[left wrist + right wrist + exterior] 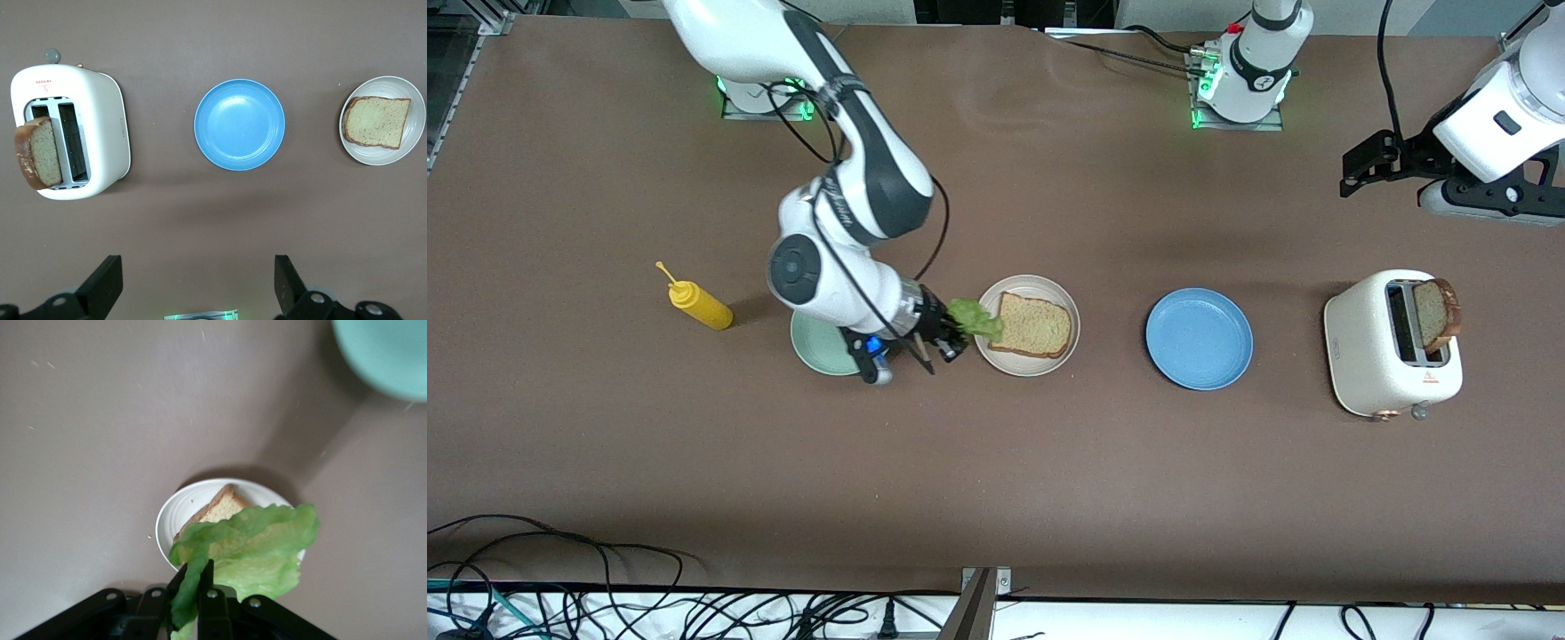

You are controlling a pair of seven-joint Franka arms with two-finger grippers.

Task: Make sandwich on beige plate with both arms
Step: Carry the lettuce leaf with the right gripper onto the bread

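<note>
Sandwich-making is at the lettuce step, judging by how things lie on the brown table (1049,498). Toward the left arm's end stands a white toaster (1392,347) with one bread slice (1439,313) sticking up from its slot. A blue plate (1199,339) sits between it and the beige plate (1027,286), which lies near the table's middle and carries a single bread slice (1035,325). The right gripper (947,336) hangs by that plate's rim, pinched tight on a lettuce leaf (250,547). Next it must carry the leaf over the bread and let go. The left gripper (197,287) waits, spread wide, above the table near its own end
</note>
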